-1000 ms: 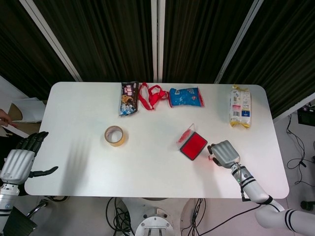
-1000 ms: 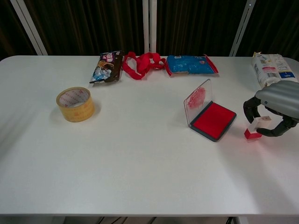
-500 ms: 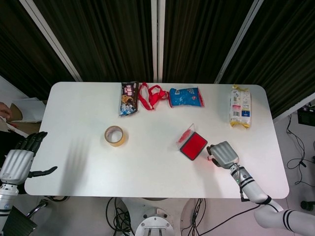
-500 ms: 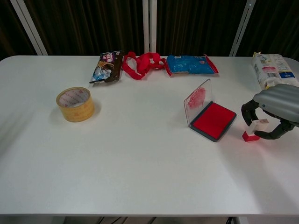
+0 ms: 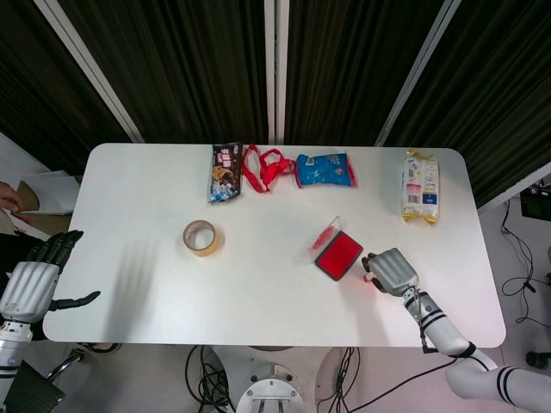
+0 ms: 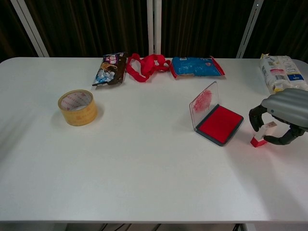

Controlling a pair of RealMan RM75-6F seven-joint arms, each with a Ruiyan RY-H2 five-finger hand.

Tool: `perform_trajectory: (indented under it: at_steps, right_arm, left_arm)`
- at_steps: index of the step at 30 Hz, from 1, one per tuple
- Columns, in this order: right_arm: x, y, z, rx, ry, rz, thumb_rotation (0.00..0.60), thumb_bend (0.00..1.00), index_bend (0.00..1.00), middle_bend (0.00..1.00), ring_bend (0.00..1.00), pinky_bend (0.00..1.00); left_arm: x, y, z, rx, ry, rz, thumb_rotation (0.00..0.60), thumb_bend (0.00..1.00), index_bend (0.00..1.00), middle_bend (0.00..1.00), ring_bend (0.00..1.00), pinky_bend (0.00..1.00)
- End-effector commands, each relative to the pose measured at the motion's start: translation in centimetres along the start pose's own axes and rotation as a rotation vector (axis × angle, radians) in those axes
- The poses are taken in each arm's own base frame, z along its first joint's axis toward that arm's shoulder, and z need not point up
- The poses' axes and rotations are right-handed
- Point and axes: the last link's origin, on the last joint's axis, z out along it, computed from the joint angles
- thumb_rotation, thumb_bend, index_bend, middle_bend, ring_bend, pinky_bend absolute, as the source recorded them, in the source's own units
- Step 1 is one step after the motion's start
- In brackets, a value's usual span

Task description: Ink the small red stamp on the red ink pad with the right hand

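The small red stamp point(image 6: 259, 137), with a white top, leans tilted on the table just right of the red ink pad point(image 6: 220, 124), its base touching the tabletop. My right hand point(image 6: 285, 112) arches over it, fingers and thumb curled around its top, pinching it. From the head view the right hand point(image 5: 392, 268) covers most of the stamp point(image 5: 371, 280), next to the ink pad point(image 5: 337, 255). The pad's clear lid point(image 6: 203, 103) stands open on its left side. My left hand point(image 5: 31, 281) hangs off the table's left edge, fingers apart and holding nothing.
A tape roll point(image 6: 77, 107) lies at the left. Along the far edge sit a dark snack bag point(image 6: 109, 68), a red ribbon point(image 6: 147, 66) and a blue packet point(image 6: 196, 66). A cracker pack point(image 6: 278, 71) lies just behind the right hand.
The stamp leaned a second ago and still leans over under the right hand's curled fingers. The right hand shifted slightly. The left hand has stayed put.
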Motion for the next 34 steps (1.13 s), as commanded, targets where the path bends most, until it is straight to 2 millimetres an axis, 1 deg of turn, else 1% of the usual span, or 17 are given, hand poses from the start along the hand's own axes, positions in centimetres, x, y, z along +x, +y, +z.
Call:
perform_trajectory:
  at_steps: [1, 6, 8, 10, 12, 15, 17, 19, 20, 21, 22, 23, 24, 25, 26, 30, 34]
  right_arm:
    - [0.0, 0.0, -0.1, 0.002, -0.005, -0.003, 0.6, 0.27, 0.44, 0.4, 0.87, 1.0]
    - [0.1, 0.2, -0.5, 0.003, -0.017, -0.013, 0.6, 0.26, 0.33, 0.34, 0.87, 1.0]
    - [0.3, 0.5, -1.0, 0.002, -0.019, -0.019, 0.6, 0.25, 0.25, 0.3, 0.87, 1.0]
    - [0.6, 0.9, -1.7, -0.006, -0.018, -0.029, 0.6, 0.23, 0.14, 0.26, 0.87, 1.0]
    - [1.0, 1.4, -2.7, -0.022, -0.003, -0.03, 0.6, 0.22, 0.08, 0.24, 0.87, 1.0]
    - [2.5, 2.7, -5.7, -0.071, 0.075, -0.012, 0.6, 0.2, 0.0, 0.21, 0.87, 1.0]
    - [3.6, 3.5, -7.8, -0.106, 0.146, 0.02, 0.6, 0.19, 0.0, 0.2, 0.86, 1.0]
    - [4.7, 4.6, -10.5, -0.149, 0.241, 0.078, 0.6, 0.17, 0.0, 0.19, 0.81, 0.99]
    - [5.0, 5.2, -11.6, -0.169, 0.281, 0.102, 0.6, 0.16, 0.0, 0.17, 0.75, 0.97]
    - [5.2, 5.8, -13.1, -0.194, 0.328, 0.139, 0.6, 0.15, 0.0, 0.13, 0.56, 0.87]
    - [5.4, 6.3, -14.0, -0.211, 0.363, 0.158, 0.6, 0.14, 0.0, 0.09, 0.41, 0.75]
    - [5.5, 6.9, -14.8, -0.24, 0.408, 0.147, 0.6, 0.12, 0.0, 0.05, 0.19, 0.47]
    - [5.4, 7.6, -15.8, -0.289, 0.453, 0.105, 0.6, 0.11, 0.0, 0.01, 0.04, 0.21]
    - [5.2, 8.0, -16.3, -0.323, 0.468, 0.086, 0.6, 0.1, 0.0, 0.0, 0.0, 0.08]
    - [4.9, 8.2, -16.6, -0.348, 0.474, 0.09, 0.6, 0.1, 0.0, 0.0, 0.0, 0.0]
    - [3.6, 9.1, -16.5, -0.408, 0.414, 0.163, 0.6, 0.17, 0.0, 0.0, 0.0, 0.0]
    - [2.9, 9.3, -15.7, -0.422, 0.358, 0.205, 0.6, 0.17, 0.0, 0.0, 0.0, 0.0]
  left_arm:
    - [0.0, 0.0, 0.0, 0.0, 0.0, 0.0, 0.379, 0.0, 0.04, 0.08, 0.09, 0.2]
    - [0.1, 0.0, 0.0, -0.002, 0.002, 0.0, 0.383, 0.0, 0.04, 0.08, 0.09, 0.2]
    - [0.1, 0.0, 0.0, -0.003, 0.002, -0.001, 0.38, 0.0, 0.04, 0.08, 0.09, 0.2]
    - [0.1, 0.0, -0.1, -0.003, 0.003, -0.002, 0.38, 0.0, 0.04, 0.08, 0.09, 0.2]
    - [0.1, 0.0, -0.1, -0.003, 0.005, -0.002, 0.379, 0.0, 0.04, 0.08, 0.09, 0.2]
    - [0.2, -0.1, -0.2, 0.0, 0.009, -0.002, 0.381, 0.0, 0.04, 0.08, 0.09, 0.2]
    - [0.3, -0.1, -0.2, 0.003, 0.012, -0.001, 0.381, 0.0, 0.04, 0.08, 0.09, 0.2]
    - [0.5, -0.1, -0.2, 0.004, 0.017, 0.0, 0.378, 0.0, 0.04, 0.08, 0.09, 0.2]
    - [0.5, -0.1, -0.2, 0.005, 0.018, 0.0, 0.38, 0.0, 0.04, 0.08, 0.09, 0.2]
    - [0.6, -0.1, -0.2, 0.006, 0.019, 0.0, 0.38, 0.0, 0.04, 0.08, 0.09, 0.2]
    - [0.7, -0.1, -0.1, 0.006, 0.02, 0.001, 0.38, 0.0, 0.04, 0.08, 0.09, 0.2]
    - [0.7, 0.0, -0.1, 0.006, 0.022, 0.002, 0.381, 0.0, 0.04, 0.08, 0.09, 0.2]
    - [0.8, 0.0, 0.0, 0.005, 0.025, 0.004, 0.38, 0.0, 0.04, 0.08, 0.09, 0.2]
    - [0.8, 0.0, 0.1, 0.004, 0.027, 0.006, 0.379, 0.0, 0.04, 0.08, 0.09, 0.2]
    - [0.8, 0.1, 0.1, 0.003, 0.029, 0.007, 0.379, 0.0, 0.04, 0.08, 0.09, 0.2]
    - [0.9, 0.1, 0.4, -0.001, 0.043, 0.01, 0.377, 0.0, 0.04, 0.08, 0.09, 0.2]
    - [0.9, 0.0, 0.6, 0.001, 0.05, 0.01, 0.373, 0.0, 0.04, 0.08, 0.09, 0.2]
